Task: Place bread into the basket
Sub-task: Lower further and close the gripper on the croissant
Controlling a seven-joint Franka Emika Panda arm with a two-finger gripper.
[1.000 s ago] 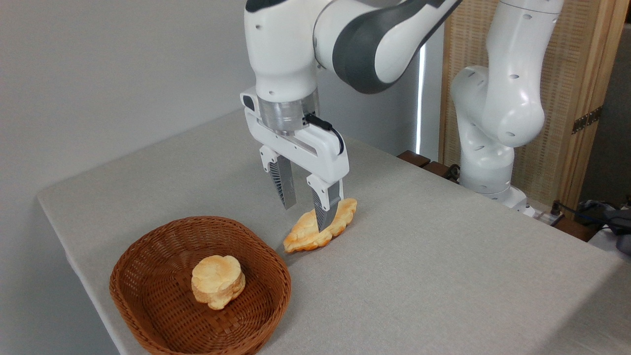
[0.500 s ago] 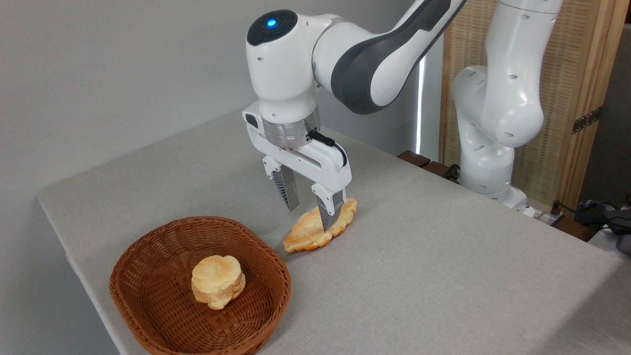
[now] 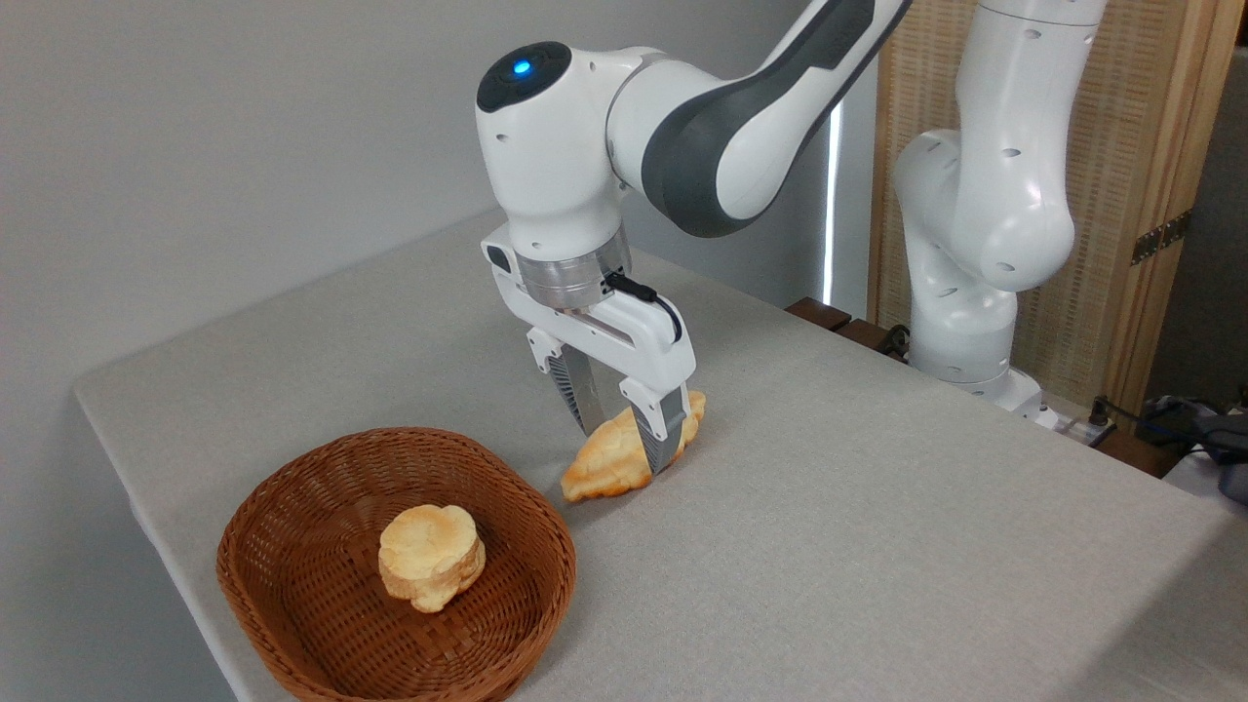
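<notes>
The white arm's two ribbed grey fingers (image 3: 624,434) straddle the elongated golden-brown croissant-shaped bread (image 3: 609,460), one on its far side, one on its near side, roughly at mid-length. They are still wide open, not yet gripping the crust; the bread seems tipped up on edge between them, its lower end resting on the grey cloth-covered bench (image 3: 829,546). The oval reddish-brown woven wicker basket (image 3: 292,507) sits down and to the left of the fingers, its rim near the bread's pointed tip, with a small round pale bun (image 3: 431,556) already inside.

To do this well, I'd say squeeze only enough to keep the lumpy crust from sliding, lift straight up until the low tip clears the rim, then carry it left and set it beside the bun, not on top of it.
</notes>
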